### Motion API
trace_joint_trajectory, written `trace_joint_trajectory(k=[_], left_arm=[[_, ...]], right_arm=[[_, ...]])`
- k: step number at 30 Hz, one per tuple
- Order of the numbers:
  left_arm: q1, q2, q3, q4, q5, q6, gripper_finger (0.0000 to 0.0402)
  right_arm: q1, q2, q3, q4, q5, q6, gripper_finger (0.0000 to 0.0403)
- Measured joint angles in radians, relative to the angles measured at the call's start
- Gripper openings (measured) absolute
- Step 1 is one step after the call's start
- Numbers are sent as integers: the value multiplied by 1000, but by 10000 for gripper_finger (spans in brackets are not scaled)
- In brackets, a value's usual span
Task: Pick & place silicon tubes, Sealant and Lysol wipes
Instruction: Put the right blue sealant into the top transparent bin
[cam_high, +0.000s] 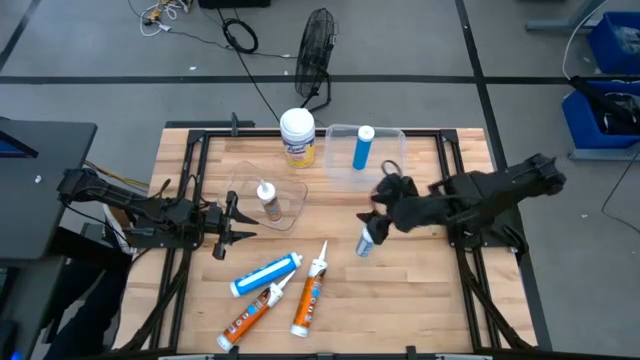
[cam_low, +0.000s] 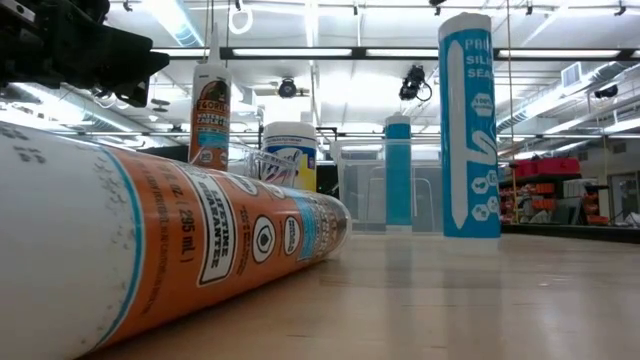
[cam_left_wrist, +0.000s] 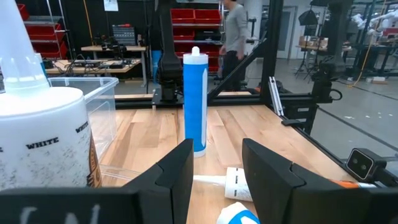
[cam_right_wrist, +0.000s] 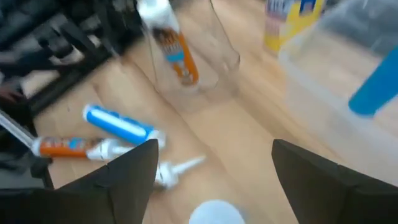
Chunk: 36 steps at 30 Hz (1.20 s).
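Note:
The Lysol wipes canister (cam_high: 297, 137), with its yellow label and white lid, stands upright at the table's far middle; it also shows in the low view (cam_low: 291, 152). One blue silicone tube (cam_high: 366, 243) stands upright on its base on the bare table (cam_left_wrist: 194, 99). My right gripper (cam_high: 378, 222) is open just above and beside its top (cam_right_wrist: 214, 213) and touches nothing. My left gripper (cam_high: 243, 228) is open and empty at the left (cam_left_wrist: 214, 155), next to an upright orange sealant cartridge (cam_high: 267, 200) that stands in a shallow clear tray (cam_high: 290, 190).
A second blue tube (cam_high: 363, 148) stands in a clear bin (cam_high: 395, 135) at the far middle. A blue tube (cam_high: 265, 275) and two orange cartridges (cam_high: 250, 315) (cam_high: 310, 300) lie near the front edge. A black frame (cam_high: 200, 140) borders the table.

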Motion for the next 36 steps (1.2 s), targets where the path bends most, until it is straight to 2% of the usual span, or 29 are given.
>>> trace_joint_trajectory(k=[9, 15, 23, 36], left_arm=[[0, 0, 0, 0, 0, 0, 142], [0, 0, 0, 0, 0, 0, 142], [0, 0, 0, 0, 0, 0, 142], [0, 0, 0, 0, 0, 0, 142]], right_arm=[[-106, 240, 278, -368, -257, 118, 318], [-136, 296, 327, -455, -373, 179, 326], [-133, 298, 320, -487, -420, 242, 341], [-119, 364, 319, -467, -438, 218, 341]])
